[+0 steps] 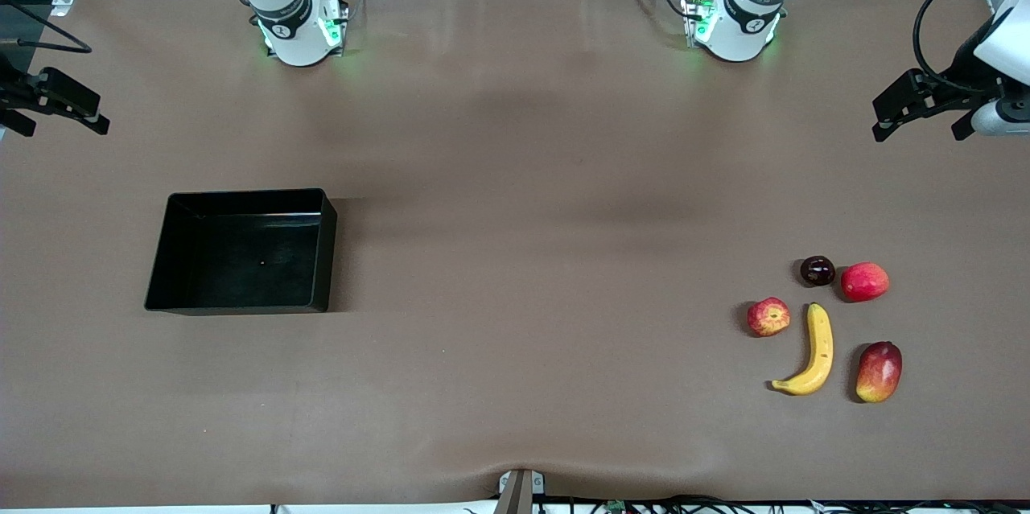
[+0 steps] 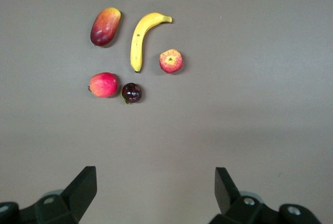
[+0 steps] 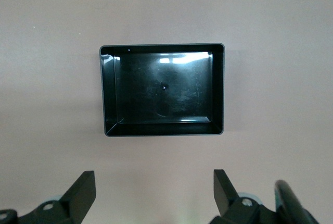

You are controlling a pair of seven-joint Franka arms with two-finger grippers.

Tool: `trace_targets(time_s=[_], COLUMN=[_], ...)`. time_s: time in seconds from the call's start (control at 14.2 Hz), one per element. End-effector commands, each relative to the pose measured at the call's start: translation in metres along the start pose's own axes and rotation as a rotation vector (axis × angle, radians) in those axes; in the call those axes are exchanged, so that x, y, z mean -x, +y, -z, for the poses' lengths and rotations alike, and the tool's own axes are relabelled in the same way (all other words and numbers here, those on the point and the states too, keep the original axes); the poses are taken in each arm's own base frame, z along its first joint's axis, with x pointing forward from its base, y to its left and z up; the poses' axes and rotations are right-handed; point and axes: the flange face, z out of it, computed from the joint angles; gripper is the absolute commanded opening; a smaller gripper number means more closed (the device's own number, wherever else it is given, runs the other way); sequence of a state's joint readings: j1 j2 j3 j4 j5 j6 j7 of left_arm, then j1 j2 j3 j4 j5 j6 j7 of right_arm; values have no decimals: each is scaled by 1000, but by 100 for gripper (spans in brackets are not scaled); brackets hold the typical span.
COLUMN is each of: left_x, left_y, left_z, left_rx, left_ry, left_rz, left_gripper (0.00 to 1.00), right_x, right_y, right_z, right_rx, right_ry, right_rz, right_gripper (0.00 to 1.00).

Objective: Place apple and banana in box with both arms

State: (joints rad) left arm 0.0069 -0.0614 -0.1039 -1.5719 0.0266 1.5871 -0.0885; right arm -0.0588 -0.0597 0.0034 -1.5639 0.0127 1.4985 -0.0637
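Currently the box (image 1: pixel 241 252) sits empty toward the right arm's end; the apple (image 1: pixel 768 316) lies just beside the banana (image 1: pixel 811 351) at the left arm's end. Left gripper (image 1: pixel 925 104) and right gripper (image 1: pixel 56 100) hang raised, fingers spread, holding nothing.

I see the apple (image 1: pixel 768 316) on the table, small, round and red with yellow bits, its dimple facing up. The long yellow banana (image 1: pixel 811 353) lies flat and curved just beside it. Both sit well apart from my left gripper (image 1: pixel 917 113), which hangs wide open toward the left arm's end. The black box (image 1: pixel 241 252) sits flat with nothing in it, below my open right gripper (image 1: pixel 60 108).
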Motion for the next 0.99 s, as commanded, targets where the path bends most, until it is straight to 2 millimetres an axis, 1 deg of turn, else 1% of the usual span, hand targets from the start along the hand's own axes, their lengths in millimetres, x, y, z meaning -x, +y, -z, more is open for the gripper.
trace_targets(time_s=[0.0, 0.42, 0.49, 0.63, 0.7, 0.77, 0.85, 0.92], left_x=[0, 0, -1, -6, -7, -14, -20, -27], left_y=[1, 2, 3, 5, 7, 9, 11, 16], left_z=[5, 5, 2, -7, -14, -28, -40, -53], left_rx=[20, 19, 19, 14, 17, 14, 20, 17], left_ry=[-11, -9, -15, -31, -45, -69, -88, -98], left_rz=[3, -2, -13, -27, -30, -32, -34, -42], left_gripper=[100, 100, 100, 100, 100, 100, 100, 100], right_x=[0, 0, 0, -4, -12, -17, -18, -23], right_y=[3, 3, 3, 3, 8, 9, 19, 30], right_z=[3, 2, 3, 1, -10, -15, -15, -24], right_rx=[-15, -15, -15, -14, -13, -14, -16, -17], right_ry=[-1, -2, 1, 7, -14, -27, -26, -35], right_rz=[-4, -4, -4, -4, -11, -11, -29, -48], right_gripper=[100, 100, 100, 100, 100, 100, 100, 100])
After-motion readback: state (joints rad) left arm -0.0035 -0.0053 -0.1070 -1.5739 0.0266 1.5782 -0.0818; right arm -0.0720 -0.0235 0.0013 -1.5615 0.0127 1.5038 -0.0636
